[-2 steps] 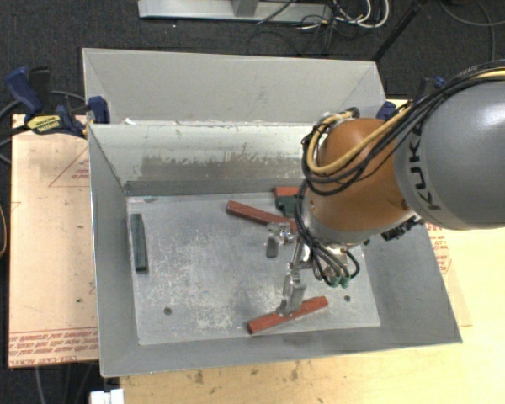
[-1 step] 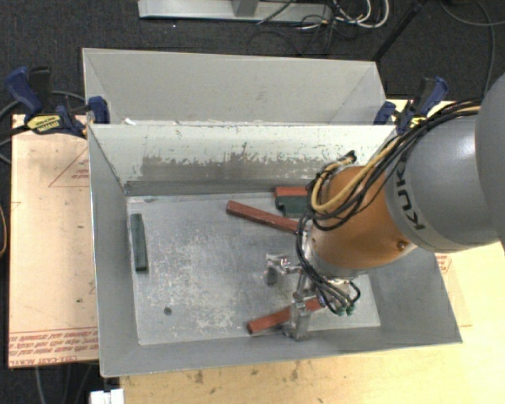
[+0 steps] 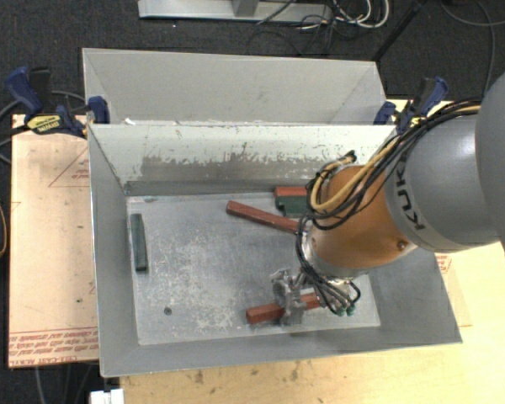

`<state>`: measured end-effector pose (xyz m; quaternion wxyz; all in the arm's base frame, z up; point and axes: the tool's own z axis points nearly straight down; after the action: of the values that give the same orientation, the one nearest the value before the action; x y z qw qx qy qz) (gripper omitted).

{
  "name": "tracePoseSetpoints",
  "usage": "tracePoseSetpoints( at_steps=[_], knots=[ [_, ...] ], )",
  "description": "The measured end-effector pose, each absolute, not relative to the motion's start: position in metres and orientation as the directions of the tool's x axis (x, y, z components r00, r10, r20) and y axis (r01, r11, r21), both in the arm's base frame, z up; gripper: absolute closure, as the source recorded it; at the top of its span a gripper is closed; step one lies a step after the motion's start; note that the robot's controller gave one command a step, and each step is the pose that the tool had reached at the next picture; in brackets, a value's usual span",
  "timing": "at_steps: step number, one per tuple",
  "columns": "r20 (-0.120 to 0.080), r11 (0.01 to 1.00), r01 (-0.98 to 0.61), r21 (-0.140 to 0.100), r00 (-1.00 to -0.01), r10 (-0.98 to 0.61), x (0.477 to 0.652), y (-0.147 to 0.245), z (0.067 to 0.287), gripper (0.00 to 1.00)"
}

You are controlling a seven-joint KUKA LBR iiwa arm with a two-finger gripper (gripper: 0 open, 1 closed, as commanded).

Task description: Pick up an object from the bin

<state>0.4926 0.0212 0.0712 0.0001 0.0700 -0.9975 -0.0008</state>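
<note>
Four things counted: I log a small red-brown block [image 3: 263, 314], a long red-brown bar [image 3: 257, 215], a short green-and-red piece [image 3: 290, 194] and a dark green bar [image 3: 139, 242], all lying flat on the floor of the bin [image 3: 109, 225].
Claw position: the claw [image 3: 293, 300] is low in the front right part of the bin, at the middle of the small red-brown block.
Claw state: I cannot tell whether it is wide or narrow; wrist hardware and cables hide the tip.
Task's thing: the small red-brown block lies near the front wall, its left end showing clear and its right end showing past the claw.
Other things: the long bar lies slantwise behind the claw and runs under the orange wrist cover [image 3: 353, 234]. The green-and-red piece sits by the back wall, and the dark green bar is well apart at the left.
Step in hand: in my judgement this is the grasp stage on the small block; a hold is not confirmed.
Next move: I judge it calls for a firm closure across the block's narrow width, then a straight lift clear of the front wall.
Risk: even gripped near its middle, the block may tip or slip on lifting.
</note>
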Motion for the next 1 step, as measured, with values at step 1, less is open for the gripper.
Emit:
tracePoseSetpoints(
  at_steps=[1],
  knots=[
    [-0.01,0.956,-0.294,-0.003,-0.956,-0.294,0.5093,0.0026,0.1867,1.0]
  ],
)
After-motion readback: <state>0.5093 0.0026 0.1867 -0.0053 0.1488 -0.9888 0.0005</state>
